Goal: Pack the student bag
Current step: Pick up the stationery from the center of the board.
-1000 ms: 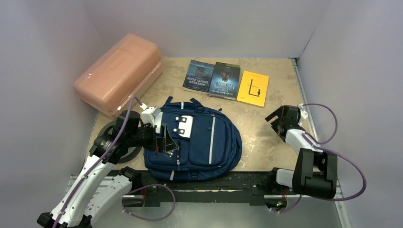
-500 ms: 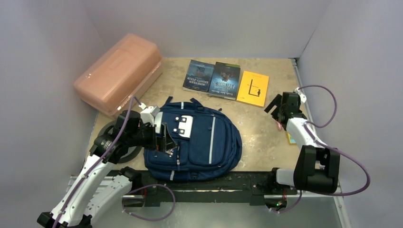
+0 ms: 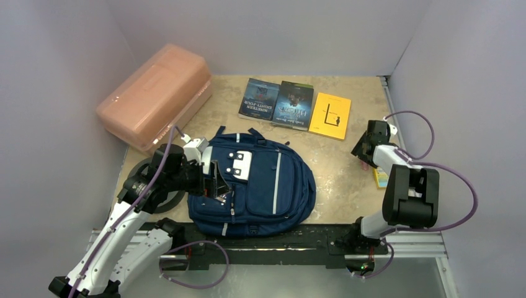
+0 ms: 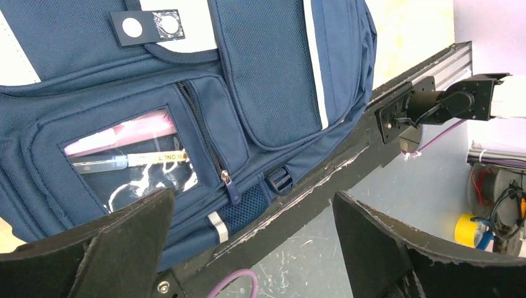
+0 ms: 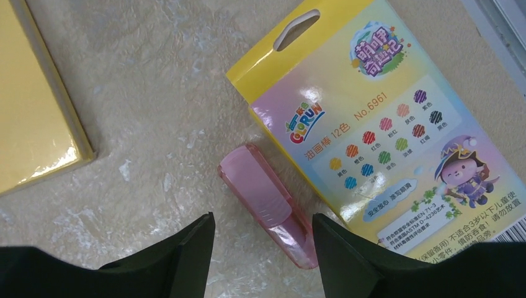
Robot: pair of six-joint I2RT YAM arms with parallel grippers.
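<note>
The navy student bag [image 3: 267, 186] lies flat near the table's front edge, front side up. My left gripper [image 3: 217, 180] hovers wide open over its left side, holding nothing. In the left wrist view the student bag [image 4: 273, 74] shows a clear window pocket [image 4: 130, 155] with pens inside and a closed zip pull [image 4: 231, 186] above my left gripper [image 4: 253, 205]. My right gripper [image 3: 365, 155] is down at the right edge. Its jaws [image 5: 262, 223] stand apart astride a small pink translucent case [image 5: 263, 202], which lies close to the right finger, beside a crayon pack [image 5: 384, 124].
Two dark books [image 3: 258, 99] [image 3: 294, 104] and a yellow book [image 3: 330, 115] lie in a row at the back. A salmon-pink plastic box [image 3: 155, 93] stands at the back left. The crayon pack [image 3: 379, 178] is near the right wall. The black rail [image 4: 322, 186] borders the bag's near side.
My right gripper has turned a little and stayed low over the pink case, its jaws narrowing. The left arm and the bag have not moved.
</note>
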